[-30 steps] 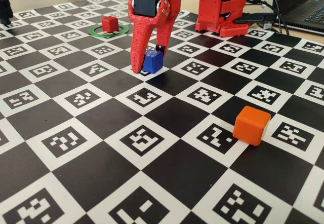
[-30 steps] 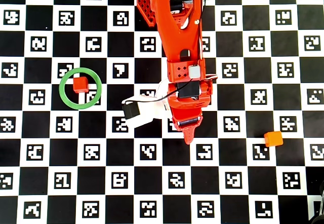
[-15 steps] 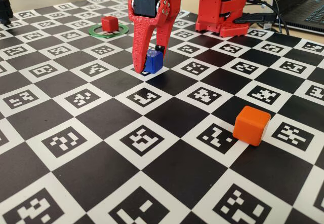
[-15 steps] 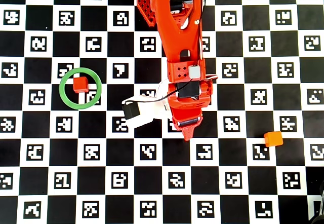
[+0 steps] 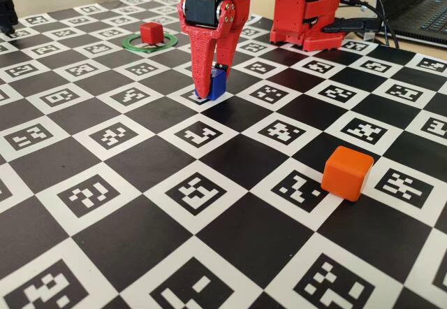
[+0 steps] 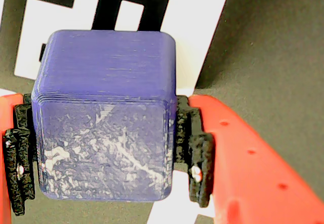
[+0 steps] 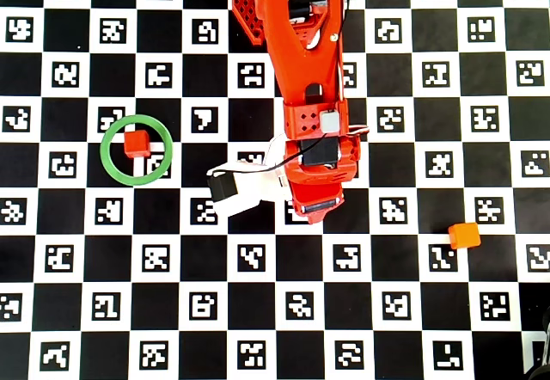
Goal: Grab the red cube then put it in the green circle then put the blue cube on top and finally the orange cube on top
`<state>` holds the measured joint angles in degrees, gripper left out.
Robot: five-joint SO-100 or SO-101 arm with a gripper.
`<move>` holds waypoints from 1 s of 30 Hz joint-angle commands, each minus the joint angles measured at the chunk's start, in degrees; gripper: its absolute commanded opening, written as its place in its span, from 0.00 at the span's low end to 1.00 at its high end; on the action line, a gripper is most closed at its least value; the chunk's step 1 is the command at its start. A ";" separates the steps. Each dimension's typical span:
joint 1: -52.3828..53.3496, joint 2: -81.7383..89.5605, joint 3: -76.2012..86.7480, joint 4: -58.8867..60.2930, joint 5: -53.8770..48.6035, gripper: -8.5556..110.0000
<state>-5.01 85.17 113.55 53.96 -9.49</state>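
My gripper [image 5: 209, 94] is shut on the blue cube [image 5: 218, 83], which is low over a white square near the middle of the board. In the wrist view the blue cube [image 6: 104, 133] fills the frame, pressed between the black pads [image 6: 195, 148] of the gripper [image 6: 107, 153]. The arm hides it in the overhead view. The red cube [image 7: 137, 144] sits inside the green circle [image 7: 106, 150] at the left, also seen far back as red cube [image 5: 151, 32] in green circle [image 5: 167, 40]. The orange cube [image 7: 465, 235] lies alone at the right, orange cube [image 5: 347, 172].
The arm's red base [image 5: 307, 8] stands at the back of the marker checkerboard [image 5: 140, 204]. A laptop and cables [image 5: 419, 12] lie back right. A black object [image 5: 7, 12] sits at the far left edge. The wrist camera [image 7: 225, 186] sticks out left of the arm.
The jaws have closed onto the blue cube. The moving jaw has swung shut, its tip drawing back toward the base in the overhead view.
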 commanded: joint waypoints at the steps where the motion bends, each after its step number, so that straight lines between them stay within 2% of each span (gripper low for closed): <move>1: 0.35 4.92 -2.64 3.96 0.53 0.16; 11: 7.21 13.45 -15.29 21.62 -3.08 0.16; 21: 20.48 14.50 -31.38 37.09 -15.73 0.16; 30: 36.30 15.64 -33.84 39.02 -27.07 0.16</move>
<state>26.19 94.22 84.64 92.72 -33.05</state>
